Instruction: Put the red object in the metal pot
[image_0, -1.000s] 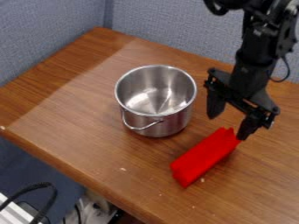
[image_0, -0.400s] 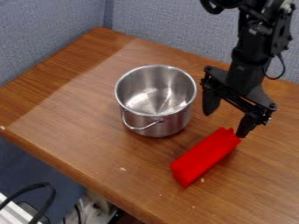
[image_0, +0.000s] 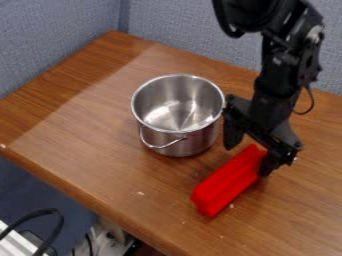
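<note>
Here the gripper (image_0: 258, 143) hangs pointing straight down with its jaws spread wide and holding nothing, one black finger beside the metal pot's right wall and the other at the far end of the red object (image_0: 230, 181). The red block lies flat on the wooden table (image_0: 74, 95) near its front edge, just right of and in front of the metal pot (image_0: 178, 114), which stands upright and empty with its wire handle hanging down the front.

the claw (image_0: 259, 150) covers the far end of the red block (image_0: 227, 183), and the counter (image_0: 74, 95) runs off the right edge.
</note>
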